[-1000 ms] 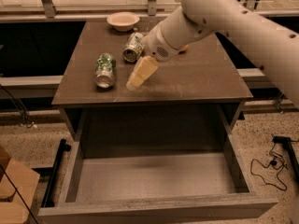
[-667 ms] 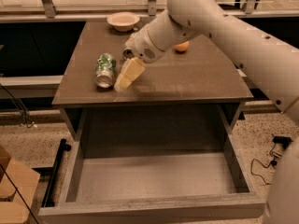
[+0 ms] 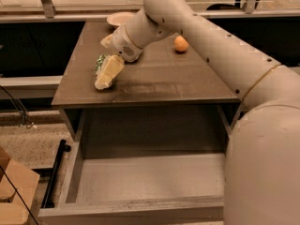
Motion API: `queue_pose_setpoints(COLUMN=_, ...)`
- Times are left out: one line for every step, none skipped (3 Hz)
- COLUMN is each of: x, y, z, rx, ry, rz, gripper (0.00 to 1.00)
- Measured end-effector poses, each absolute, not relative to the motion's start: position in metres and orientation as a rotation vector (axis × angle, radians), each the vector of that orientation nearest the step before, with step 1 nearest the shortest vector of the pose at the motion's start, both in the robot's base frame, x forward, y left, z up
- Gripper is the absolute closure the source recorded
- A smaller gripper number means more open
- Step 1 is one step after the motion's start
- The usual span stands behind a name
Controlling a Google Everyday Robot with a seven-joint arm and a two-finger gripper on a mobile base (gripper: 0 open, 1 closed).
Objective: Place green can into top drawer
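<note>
The gripper (image 3: 108, 73) is hanging low by the worktop's (image 3: 159, 81) left edge, covering most of the green can (image 3: 99, 63) lying there; it is open, not clamping it. The drawer (image 3: 131, 213) is standing open below the front edge.

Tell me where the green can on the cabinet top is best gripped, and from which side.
Probably across its round body, from above: the green can seems to lie on its side on the cabinet top. The gripper hangs over it and hides most of it.
</note>
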State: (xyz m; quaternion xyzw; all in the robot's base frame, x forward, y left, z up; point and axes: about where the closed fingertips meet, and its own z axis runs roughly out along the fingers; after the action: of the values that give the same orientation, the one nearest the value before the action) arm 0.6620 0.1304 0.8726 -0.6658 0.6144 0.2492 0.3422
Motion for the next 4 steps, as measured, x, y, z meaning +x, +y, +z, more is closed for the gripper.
queue_pose_setpoints(x=0.673, y=0.157, z=0.866, rx=-1.792, ry=1.543, rz=0.687, gripper=0.00)
queue_pose_setpoints(x=0.679, y=0.161, z=0.848, rx=-1.832, ry=1.570, rz=0.695, gripper=0.00)
queue_pose_setpoints(x=0.680, y=0.157, z=0.832, rx=-1.849, ry=1.612, rz=0.700, gripper=0.00)
queue_pose_setpoints(x=0.681, y=0.144, z=0.826, rx=-1.844, ry=1.657, rz=0.676, gripper=0.00)
